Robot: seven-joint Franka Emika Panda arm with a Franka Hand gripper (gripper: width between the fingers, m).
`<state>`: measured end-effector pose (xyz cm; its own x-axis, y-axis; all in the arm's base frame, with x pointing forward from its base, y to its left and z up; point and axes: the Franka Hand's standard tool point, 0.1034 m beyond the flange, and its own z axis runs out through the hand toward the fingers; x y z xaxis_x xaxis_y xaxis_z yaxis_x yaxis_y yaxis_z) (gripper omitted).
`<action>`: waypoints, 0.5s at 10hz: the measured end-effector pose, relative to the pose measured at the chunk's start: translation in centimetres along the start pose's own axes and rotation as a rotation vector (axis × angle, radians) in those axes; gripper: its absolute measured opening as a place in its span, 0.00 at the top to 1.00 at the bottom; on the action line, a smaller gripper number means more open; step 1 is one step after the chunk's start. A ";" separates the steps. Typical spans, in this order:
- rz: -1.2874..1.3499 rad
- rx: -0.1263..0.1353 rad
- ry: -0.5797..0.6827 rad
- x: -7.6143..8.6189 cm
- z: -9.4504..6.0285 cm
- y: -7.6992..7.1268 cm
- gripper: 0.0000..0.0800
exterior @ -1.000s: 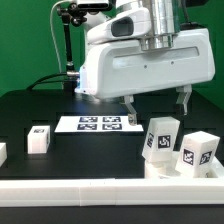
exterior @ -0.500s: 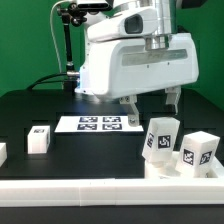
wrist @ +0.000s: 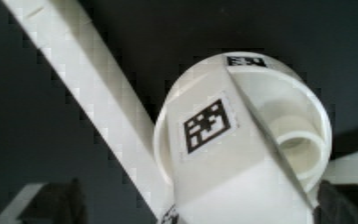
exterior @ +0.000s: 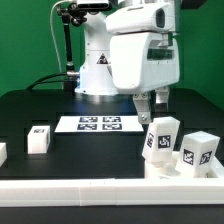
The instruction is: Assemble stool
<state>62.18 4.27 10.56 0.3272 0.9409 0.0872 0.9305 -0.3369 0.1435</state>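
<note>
Two white tagged leg blocks stand at the exterior view's right, one [exterior: 160,137] nearer the middle and one [exterior: 196,151] beside it. Another small leg block [exterior: 39,138] stands at the left, and a further white piece [exterior: 2,152] is cut off by the left edge. My gripper [exterior: 152,108] hangs open just above the right-hand blocks, touching nothing. In the wrist view a white rounded stool part with a tag [wrist: 247,130] fills the picture below my open gripper [wrist: 202,208], and the dark fingers [wrist: 48,200] stand apart on either side. I can single out the round seat under the right-hand blocks.
The marker board [exterior: 97,124] lies flat on the black table in front of the robot's base [exterior: 100,75]. A white rail [exterior: 100,188] runs along the table's near edge, also seen as a white strip [wrist: 87,80] in the wrist view. A black stand [exterior: 66,45] rises at the back.
The hand has turned about an eighth of a turn around its vertical axis and shifted slightly toward the right-hand blocks. The jaws have stayed open. No part has moved.
</note>
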 end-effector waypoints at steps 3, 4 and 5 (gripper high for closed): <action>-0.320 0.004 -0.040 0.0 0.8 -0.5 0.19; -0.397 0.010 -0.054 0.1 1.3 -0.8 0.19; -0.423 0.020 -0.061 0.5 2.0 -1.1 0.19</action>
<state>61.60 5.19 8.50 -0.0757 0.9966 -0.0336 0.9876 0.0796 0.1351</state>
